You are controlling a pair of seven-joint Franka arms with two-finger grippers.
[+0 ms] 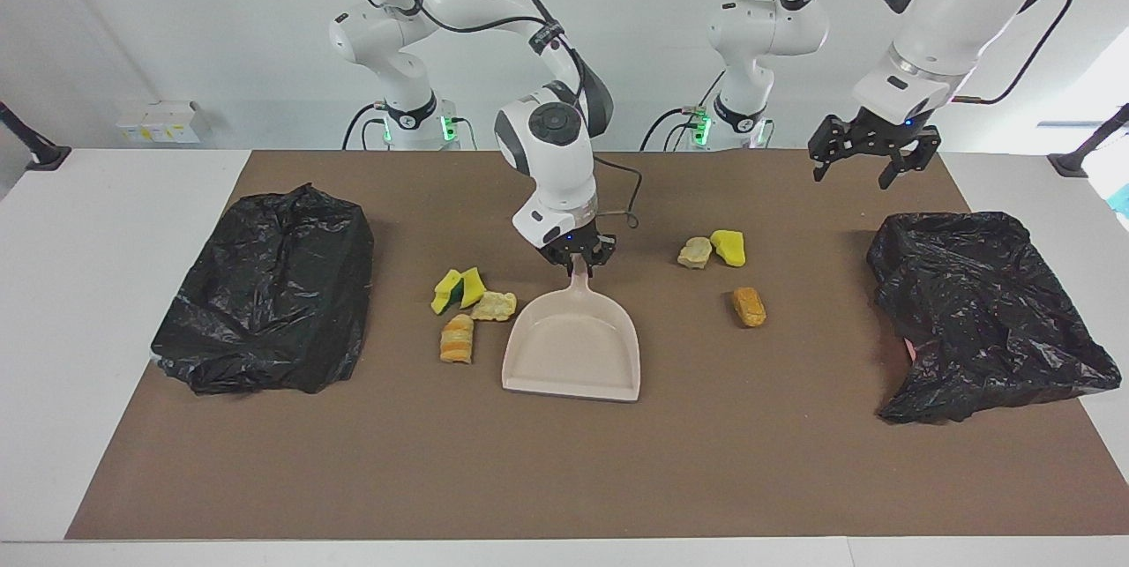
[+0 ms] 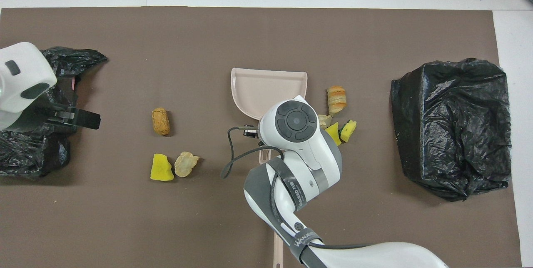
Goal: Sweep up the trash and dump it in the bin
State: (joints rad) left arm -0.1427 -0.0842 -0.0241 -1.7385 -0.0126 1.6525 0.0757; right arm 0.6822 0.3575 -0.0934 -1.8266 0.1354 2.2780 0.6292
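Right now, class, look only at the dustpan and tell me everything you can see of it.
The dustpan is pale beige and looks like smooth plastic: a shallow, empty tray with raised side walls and a narrow handle pointing toward the robots. It lies flat on the brown mat, open edge away from the robots. The right gripper is shut on its handle. Scraps lie beside it, none inside.
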